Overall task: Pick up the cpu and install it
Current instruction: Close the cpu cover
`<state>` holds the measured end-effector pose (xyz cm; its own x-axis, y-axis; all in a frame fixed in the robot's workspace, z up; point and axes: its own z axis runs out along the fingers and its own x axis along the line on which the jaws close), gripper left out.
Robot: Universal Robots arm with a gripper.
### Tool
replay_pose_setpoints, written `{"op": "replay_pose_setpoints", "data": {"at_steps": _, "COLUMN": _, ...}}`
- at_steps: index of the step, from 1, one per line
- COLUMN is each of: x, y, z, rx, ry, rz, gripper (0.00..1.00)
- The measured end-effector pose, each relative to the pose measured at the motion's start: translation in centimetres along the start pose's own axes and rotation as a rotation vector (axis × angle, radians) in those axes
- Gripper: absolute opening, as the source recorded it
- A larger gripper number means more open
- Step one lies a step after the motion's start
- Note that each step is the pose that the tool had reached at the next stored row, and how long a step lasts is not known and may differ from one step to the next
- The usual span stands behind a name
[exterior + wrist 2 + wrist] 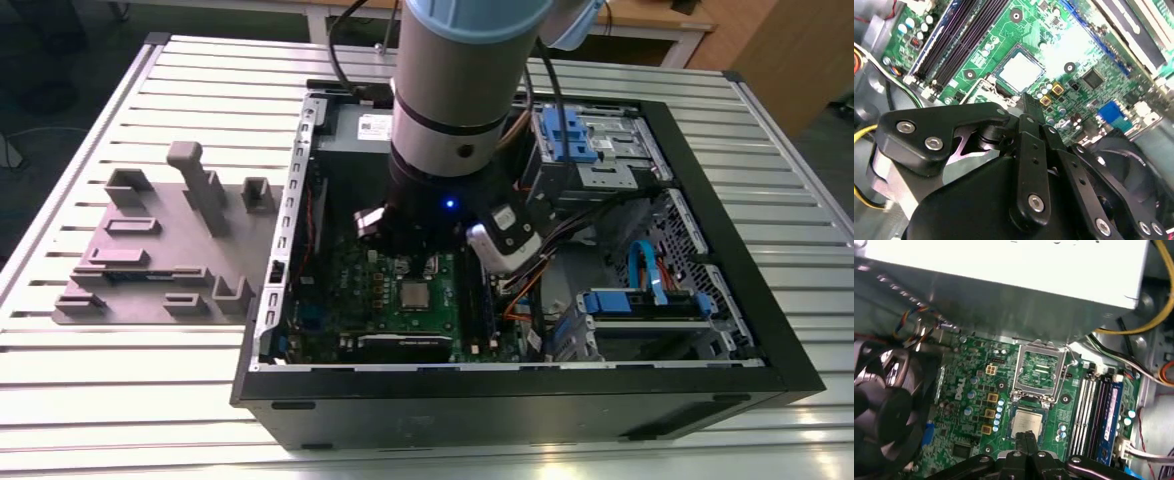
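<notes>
— Tool (1026, 436) hangs low over the motherboard (969, 405), its two slim fingertips pressed together with nothing between them, and the cpu (1028, 421) lies flat in its socket just beyond the tips, in both wrist views
— So the chip's in its seat, with the hinged socket frame (1039, 367) standing open beside it. How would it handle?
— Light, stiff and thin, I'd say, with a smooth metal lid that looks slippery. Its underside is fragile too, by my guess, so I'd take hold at opposite edges of the pale rim and never bear down hard on the flat top
— And what do the views trade off?
— First wrist view gives the open frame, the memory slots (1091, 405) and the fan (884, 410). Second wrist view looks past the tool's black linkage and has the tips ending at the chip's near edge; touching or just apart, I can't tell. Exterior view gives the setting: the arm (454, 100) reaching down into the computer case (507, 410) on the slatted desk (134, 400), grey fixture blocks (147, 260) outside it on the exterior view's left
</notes>
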<state>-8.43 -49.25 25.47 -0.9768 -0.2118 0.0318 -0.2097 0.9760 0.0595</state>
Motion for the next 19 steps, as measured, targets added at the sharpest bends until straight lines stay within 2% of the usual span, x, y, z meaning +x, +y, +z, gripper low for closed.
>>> {"op": "replay_pose_setpoints", "data": {"at_steps": 5, "x": 0.0, "y": -0.01, "z": 0.06, "rx": 0.0029, "ry": 0.0052, "rz": -0.088, "gripper": 0.1}}
{"op": "replay_pose_setpoints", "data": {"at_steps": 7, "x": 0.0, "y": -0.03, "z": 0.07, "rx": 0.0035, "ry": 0.0063, "rz": -0.108, "gripper": 0.1}}
{"op": "replay_pose_setpoints", "data": {"at_steps": 19, "x": 0.03, "y": -0.16, "z": 0.07, "rx": 0.0037, "ry": 0.0067, "rz": -0.116, "gripper": 0.1}}
